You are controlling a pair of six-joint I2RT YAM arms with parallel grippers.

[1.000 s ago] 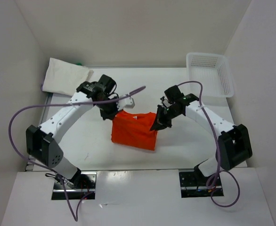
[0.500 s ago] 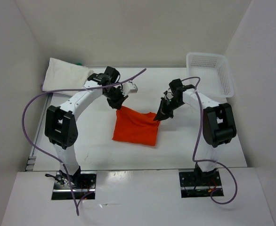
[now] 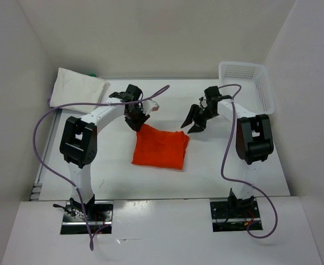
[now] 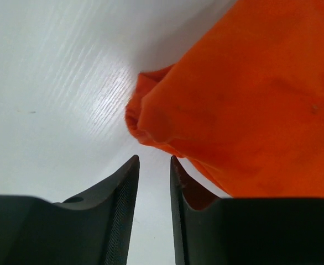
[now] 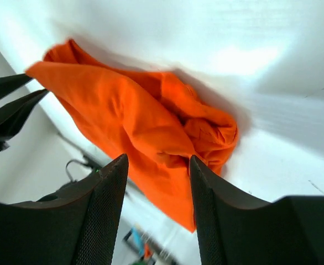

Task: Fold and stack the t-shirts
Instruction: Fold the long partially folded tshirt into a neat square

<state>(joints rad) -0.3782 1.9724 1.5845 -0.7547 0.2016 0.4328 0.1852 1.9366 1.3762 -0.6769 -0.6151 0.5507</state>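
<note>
At the far left corner of the surface (image 3: pixel 106 171) I see the white t-shirt (image 3: pixel 78 88) lying folded, close beside the left arm.

The left pincer (image 3: pixel 138 122) points down at the far left corner of the orange-red t-shirt (image 3: pixel 160 148). Through the left wrist camera, the left pincer (image 4: pixel 153 160) has its jaws parted by a narrow gap with only bare surface between them. The bunched corner of the orange-red t-shirt (image 4: pixel 250 99) sits just beyond the tips, pinched by nothing.

The orange-red t-shirt lies folded into a rough rectangle in the middle of the surface, between the two arms, flat apart from its rumpled far edge.

The right pincer (image 3: pixel 192 122) hangs just beside the shirt's far right corner, clear of the cloth in the overhead view. In the right wrist view, the right pincer (image 5: pixel 157 160) is spread wide, and the orange-red t-shirt (image 5: pixel 134 127) lies below and beyond its fingers in loose folds, not gripped.

At the far right corner stands the white mesh basket (image 3: pixel 270 94), well apart from the shirt.
</note>
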